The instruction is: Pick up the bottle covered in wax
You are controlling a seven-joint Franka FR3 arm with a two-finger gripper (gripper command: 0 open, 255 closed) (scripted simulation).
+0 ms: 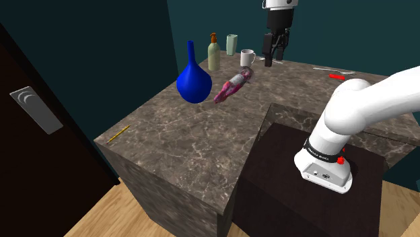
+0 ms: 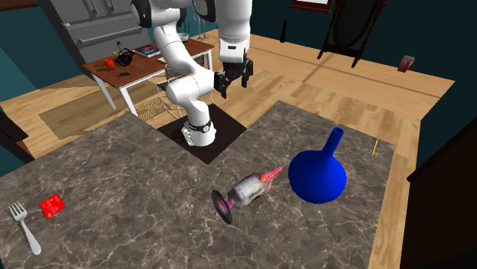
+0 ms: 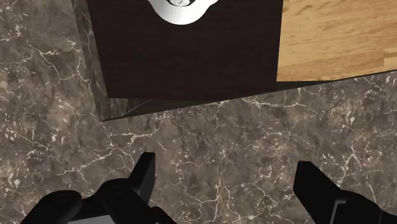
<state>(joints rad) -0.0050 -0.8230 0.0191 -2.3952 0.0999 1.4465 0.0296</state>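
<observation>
The gripper (image 1: pixel 274 57) hangs in the air with its 2 fingers spread apart, holding nothing. The pink waxy bottle (image 1: pixel 233 86) lies on its side on the table (image 1: pixel 182 155), well apart from the gripper.

The pink-smeared bottle (image 1: pixel 232 86) lies on its side beside the blue vase (image 1: pixel 194 82).

No words or numbers can be read in any of the pictures. The white arm (image 1: pixel 357 108) has a black band (image 1: pixel 322 154) low down, just above its foot on the dark stand (image 1: pixel 283 168). There are tiny white marks on that band that look like letters, but they are too small to read.
</observation>
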